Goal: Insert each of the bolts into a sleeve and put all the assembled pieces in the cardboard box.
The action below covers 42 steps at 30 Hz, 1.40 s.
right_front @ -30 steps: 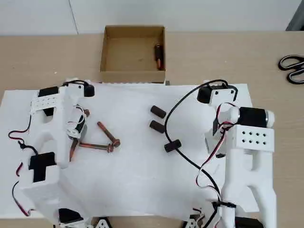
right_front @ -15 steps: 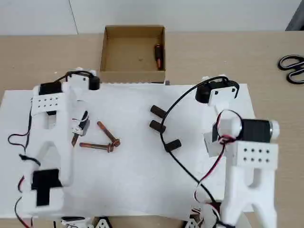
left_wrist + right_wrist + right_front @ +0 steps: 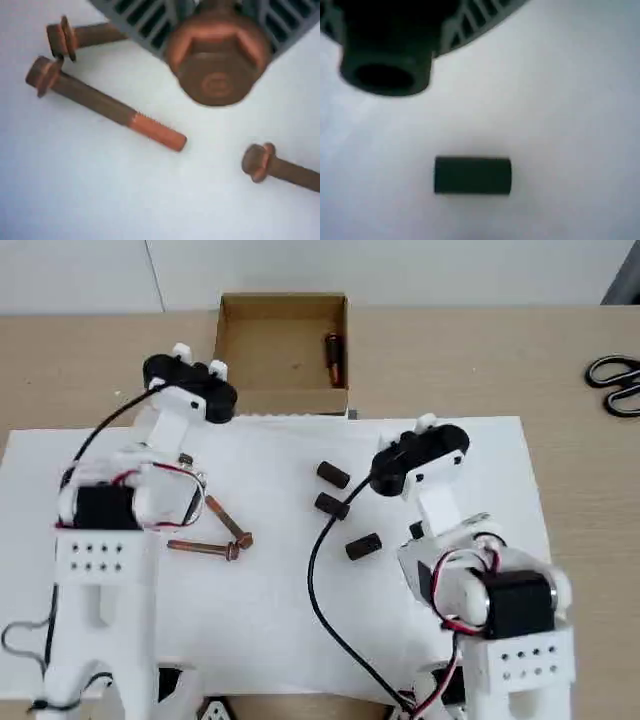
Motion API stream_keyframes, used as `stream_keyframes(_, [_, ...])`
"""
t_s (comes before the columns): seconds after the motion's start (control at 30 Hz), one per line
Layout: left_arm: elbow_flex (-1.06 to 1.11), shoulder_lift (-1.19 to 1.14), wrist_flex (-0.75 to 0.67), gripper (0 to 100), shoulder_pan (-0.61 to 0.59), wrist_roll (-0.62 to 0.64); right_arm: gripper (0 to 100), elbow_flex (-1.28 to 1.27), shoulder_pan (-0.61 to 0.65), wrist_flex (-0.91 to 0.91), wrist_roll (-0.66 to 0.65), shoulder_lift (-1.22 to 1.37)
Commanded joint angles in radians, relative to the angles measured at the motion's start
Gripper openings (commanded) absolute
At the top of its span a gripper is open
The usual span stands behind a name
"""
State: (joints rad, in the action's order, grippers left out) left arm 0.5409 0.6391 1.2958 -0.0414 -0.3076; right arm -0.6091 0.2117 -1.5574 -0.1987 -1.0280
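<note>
My left gripper (image 3: 218, 25) is shut on a copper bolt (image 3: 217, 62) that is held over the white sheet, its head towards the wrist camera. In the high view this gripper (image 3: 184, 445) stands at the sheet's left rear. Three more bolts lie below it: a long one (image 3: 105, 107), one beside its head (image 3: 82, 36) and one apart (image 3: 280, 169). Two loose bolts (image 3: 228, 523) (image 3: 203, 549) also show from above. My right gripper (image 3: 395, 35) is shut on a black sleeve (image 3: 385, 67), above another sleeve (image 3: 472, 175). Three sleeves (image 3: 333, 476) (image 3: 330, 505) (image 3: 363, 546) lie mid-sheet, left of the right gripper (image 3: 398, 472).
The open cardboard box (image 3: 280, 400) stands behind the sheet with one assembled piece (image 3: 333, 358) against its right wall. Scissors (image 3: 615, 373) lie at the far right of the wooden table. A black cable (image 3: 318, 570) runs across the sheet near the sleeves.
The left arm has risen and swung towards the box with the bolt. The right arm has swung left towards the sleeves. The loose bolts and sleeves have stayed put.
</note>
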Motion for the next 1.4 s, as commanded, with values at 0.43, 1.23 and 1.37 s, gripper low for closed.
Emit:
stream_keyframes(0.43, [0.748, 0.856, -0.566, 1, 0.017, 0.511, 0.2, -0.430, 0.306, 0.509, 0.229, -0.252])
stream_keyframes(1.23, [0.888, 1.162, -0.470, 1, 0.149, 0.945, 0.2, -0.738, 0.628, 0.932, 0.097, -0.257])
stream_keyframes(1.37, [0.878, 1.162, -0.466, 1, 0.173, 0.990, 0.2, -0.741, 0.628, 0.952, 0.078, -0.257])
